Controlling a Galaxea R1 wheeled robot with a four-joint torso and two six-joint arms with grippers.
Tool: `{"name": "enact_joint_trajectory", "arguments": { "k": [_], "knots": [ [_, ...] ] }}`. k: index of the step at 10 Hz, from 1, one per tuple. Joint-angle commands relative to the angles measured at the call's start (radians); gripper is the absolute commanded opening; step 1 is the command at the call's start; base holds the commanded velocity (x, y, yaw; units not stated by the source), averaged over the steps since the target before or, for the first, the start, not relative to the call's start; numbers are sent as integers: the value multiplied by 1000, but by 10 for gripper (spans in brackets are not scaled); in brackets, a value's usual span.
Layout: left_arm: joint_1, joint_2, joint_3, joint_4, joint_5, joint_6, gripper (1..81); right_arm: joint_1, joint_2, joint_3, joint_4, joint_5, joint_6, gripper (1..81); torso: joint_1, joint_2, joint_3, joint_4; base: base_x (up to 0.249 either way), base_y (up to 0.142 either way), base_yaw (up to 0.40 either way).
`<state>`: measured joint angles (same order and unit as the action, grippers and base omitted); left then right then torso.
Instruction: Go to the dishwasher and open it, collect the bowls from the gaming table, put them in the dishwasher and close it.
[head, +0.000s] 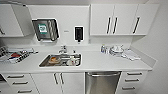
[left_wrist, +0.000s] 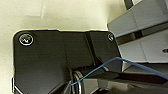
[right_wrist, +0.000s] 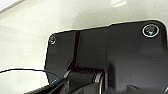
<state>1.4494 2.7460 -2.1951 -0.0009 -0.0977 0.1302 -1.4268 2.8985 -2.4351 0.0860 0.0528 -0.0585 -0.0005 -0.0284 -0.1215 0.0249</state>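
The dishwasher (head: 102, 82) sits under the white counter, right of centre in the head view. Its brushed steel door is closed, with a horizontal bar handle (head: 103, 74) along the top. The bowls and the gaming table are out of view. Both wrist views look along my own dark wrist plates toward pale floor, and the left wrist view also catches white cabinet fronts (left_wrist: 145, 37).
A steel sink (head: 60, 60) holding dishes is set into the counter (head: 105, 62), left of the dishwasher. White drawers (head: 132, 80) flank the dishwasher on its right, cabinet doors (head: 58, 82) on its left. Dishes (head: 115, 50) stand at the counter's back right, clutter (head: 15, 55) at its left. A wall closes in on the right.
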Motion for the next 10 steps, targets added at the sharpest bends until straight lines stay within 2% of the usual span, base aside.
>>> {"name": "enact_joint_trajectory", "arguments": {
  "k": [1, 10],
  "knots": [
    [-48, -14, 17, 2, 52, 0, 811, 53, -8, 13, -2, -54, -3, 811, 1, 0, 0, 0, 127, 0, 0],
    [-46, -20, 12, 1, 53, 0, 811, 51, -3, 13, 5, -53, 0, 811, 1, 0, 0, 0, 127, 0, 0]
  ]
}}
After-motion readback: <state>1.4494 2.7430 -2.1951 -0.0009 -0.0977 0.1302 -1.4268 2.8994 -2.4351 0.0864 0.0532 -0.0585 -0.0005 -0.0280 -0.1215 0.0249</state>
